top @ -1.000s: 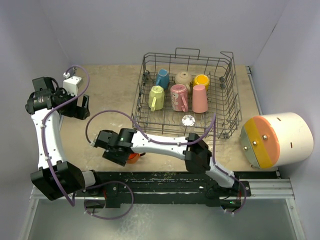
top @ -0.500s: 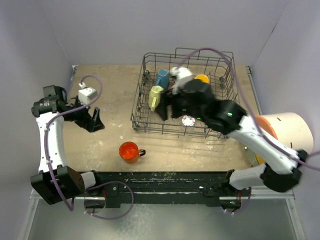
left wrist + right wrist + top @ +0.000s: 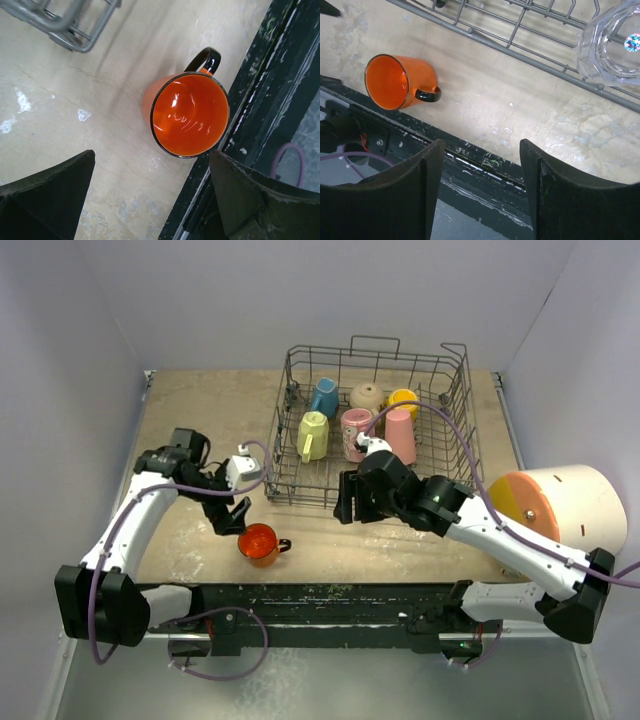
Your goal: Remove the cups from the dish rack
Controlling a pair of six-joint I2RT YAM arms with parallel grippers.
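Clear glass (image 3: 607,55) — half out of the right wrist view's corner

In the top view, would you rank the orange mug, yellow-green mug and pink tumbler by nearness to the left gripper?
1. Orange mug, beside left gripper.
2. Yellow-green mug, left in rack.
3. Pink tumbler, right in rack.

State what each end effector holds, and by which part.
Nothing is held. The left end effector hangs open above the orange mug; the right end effector is open and empty.
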